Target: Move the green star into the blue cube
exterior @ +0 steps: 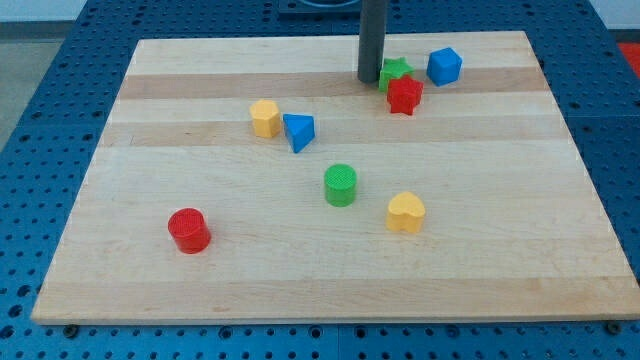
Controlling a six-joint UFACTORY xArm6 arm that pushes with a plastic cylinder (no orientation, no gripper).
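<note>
A pale wooden bench [330, 270] fills the view, resting on a blue perforated surface [40, 120]. My end effector is a plain dark rod with no jaws, so there is nothing to spread or press together and it pinches nothing. It comes down from the view's top, and my tip [371, 80] sits on the bench near the top edge, a little right of centre.

The green star [394, 72] lies just to the right of my tip, touching it or very nearly so; I cannot tell which. The red star [404, 96] sits right against the green star, on its lower right side, partly covering it. The blue cube [444, 66] is to the right of both stars, near the green star but apart from it, with a small gap of bare wood between them.

The other blocks are well apart from my tip. Near the centre left, a yellow hexagon [265, 118] and a blue triangle [299, 131] stand just beside each other, the triangle on the right. Below the centre is a green cylinder [340, 185]. To its lower right lies a yellow heart [405, 212]. Towards the view's lower left stands a red cylinder [188, 230], alone.
</note>
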